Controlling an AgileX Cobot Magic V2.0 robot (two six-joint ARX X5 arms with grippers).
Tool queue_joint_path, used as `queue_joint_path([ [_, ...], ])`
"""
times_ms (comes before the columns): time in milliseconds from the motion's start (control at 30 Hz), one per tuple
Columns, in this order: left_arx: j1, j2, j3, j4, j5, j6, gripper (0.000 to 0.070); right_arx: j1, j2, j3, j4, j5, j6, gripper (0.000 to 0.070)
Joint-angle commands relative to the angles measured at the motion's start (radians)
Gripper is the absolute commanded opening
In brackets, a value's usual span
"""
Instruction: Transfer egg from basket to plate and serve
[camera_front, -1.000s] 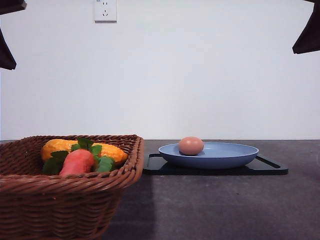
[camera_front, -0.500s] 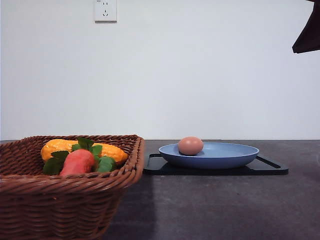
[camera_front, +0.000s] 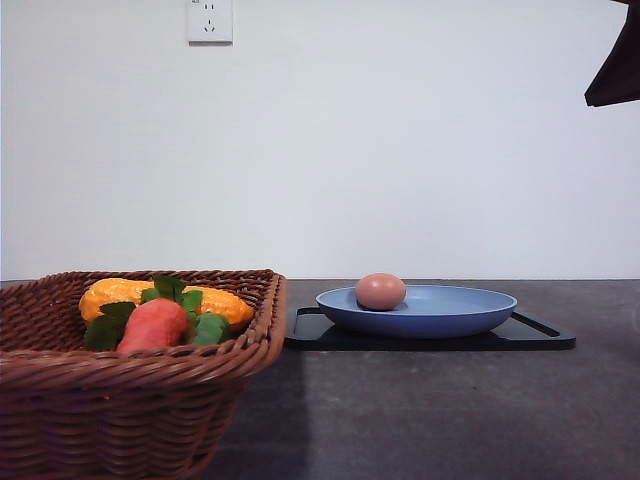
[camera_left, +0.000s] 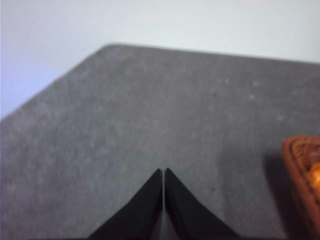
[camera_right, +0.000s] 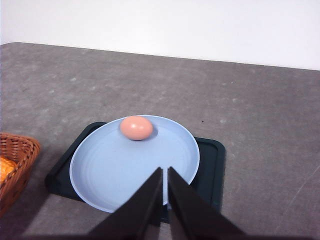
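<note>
The small pinkish-brown oval egg (camera_front: 381, 291) lies in the wide round light-blue plate (camera_front: 470, 312), toward its left side, and the plate sits on a flat black rectangular tray (camera_front: 545, 336). The brown woven wicker basket (camera_front: 60, 400) stands just left of the tray, holding an orange-red carrot (camera_front: 152, 323) with green leaves. The left gripper (camera_left: 164, 172) hangs above bare grey table (camera_left: 125, 115), fingertips pressed together, empty. The right gripper (camera_right: 165, 171) hovers short of the plate, fingers closed to a slit, holding nothing.

A staged test bench is showing here: a bare white wall (camera_front: 400, 150) carrying one socket (camera_front: 210, 20) is backing a plain grey table (camera_front: 430, 410).
</note>
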Motion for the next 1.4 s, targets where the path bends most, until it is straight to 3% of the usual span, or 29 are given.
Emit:
queue_joint_path([
  [0, 0.003, -0.001, -0.011, 0.015, 0.002, -0.022, 0.0, 0.007, 0.003, 0.01, 0.011, 0.002, 0.017, 0.0],
  [233, 0.003, -0.001, -0.089, 0.112, 0.009, -0.019, 0.0, 0.007, 0.003, 0.01, 0.011, 0.002, 0.017, 0.0],
  [467, 0.002, -0.001, -0.106, 0.115, 0.115, -0.017, 0.0, 0.007, 0.003, 0.01, 0.011, 0.003, 0.017, 0.0],
  [633, 0.002, -0.001, -0.106, 0.116, 0.117, -0.117, 0.0, 0.007, 0.003, 0.01, 0.011, 0.002, 0.017, 0.0],
  [1367, 0.002, -0.001, -0.106, 0.116, 0.117, -0.12, 0.0, 0.007, 0.002, 0.01, 0.011, 0.002, 0.014, 0.0],
])
